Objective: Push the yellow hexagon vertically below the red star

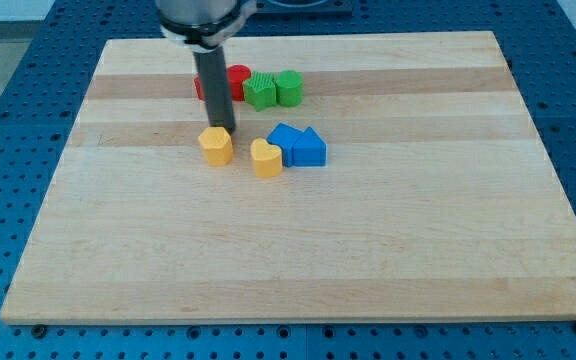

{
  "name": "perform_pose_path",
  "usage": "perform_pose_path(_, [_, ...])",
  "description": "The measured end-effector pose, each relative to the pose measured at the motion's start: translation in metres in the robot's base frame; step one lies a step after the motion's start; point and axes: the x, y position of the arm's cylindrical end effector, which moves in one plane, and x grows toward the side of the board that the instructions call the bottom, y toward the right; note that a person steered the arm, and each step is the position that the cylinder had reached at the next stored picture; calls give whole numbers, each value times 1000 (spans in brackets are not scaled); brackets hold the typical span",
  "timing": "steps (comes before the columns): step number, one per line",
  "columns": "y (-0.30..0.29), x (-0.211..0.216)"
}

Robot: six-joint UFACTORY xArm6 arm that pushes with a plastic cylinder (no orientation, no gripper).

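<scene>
The yellow hexagon (215, 146) lies on the wooden board (298, 250), left of centre in the upper half. My tip (222, 129) stands right at the hexagon's top edge, touching it or nearly so. The rod rises from there towards the view's top and covers most of a red block (198, 88) behind it, which shows only as a sliver on the rod's left; its shape cannot be made out. A second red block (237, 80), rounded, shows on the rod's right.
A yellow heart-like block (266, 158) lies right of the hexagon. Two blue blocks (283, 138) (309, 150) sit against it on the right. Two green blocks (261, 91) (289, 87) stand right of the red ones.
</scene>
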Motion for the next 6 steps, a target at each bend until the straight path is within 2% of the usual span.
perform_pose_path(3, [-71,-57])
perform_pose_path(4, [-74,-96])
perform_pose_path(5, [-58,-117])
perform_pose_path(6, [-17,-121])
